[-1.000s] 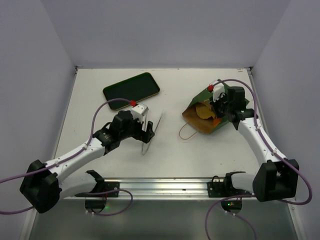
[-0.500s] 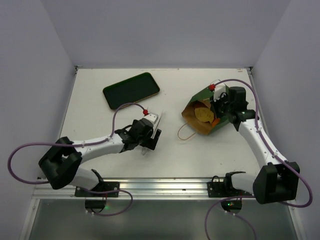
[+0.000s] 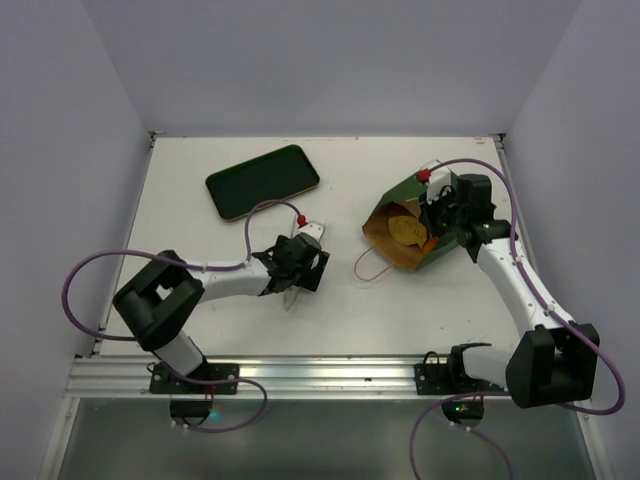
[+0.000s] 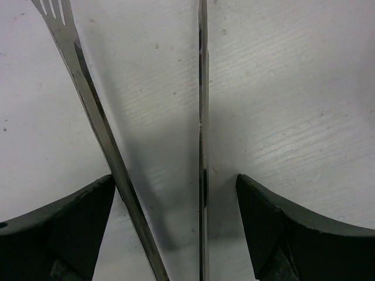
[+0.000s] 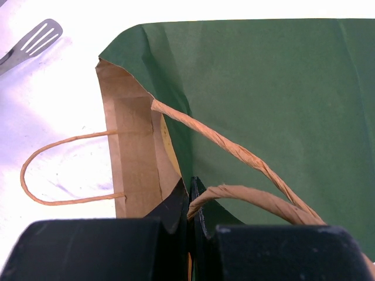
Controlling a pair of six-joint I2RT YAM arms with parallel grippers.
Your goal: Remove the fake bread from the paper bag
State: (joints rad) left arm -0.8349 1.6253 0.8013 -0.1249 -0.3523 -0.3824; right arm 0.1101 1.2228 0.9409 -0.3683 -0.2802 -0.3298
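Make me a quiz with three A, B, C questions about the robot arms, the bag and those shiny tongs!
1. What colour is the paper bag outside?
A) red B) dark green C) white
2. Where are the metal tongs?
A) inside the bag B) held up in the air C) on the table beneath the left gripper
3. What is the right gripper doing?
A) hanging wide open B) pinching the bag's rim, shut C) holding the tongs

Answers: 1 B, its outer panel is green. 2 C, both tong arms run between its open fingers. 3 B, its fingertips meet on the rim.
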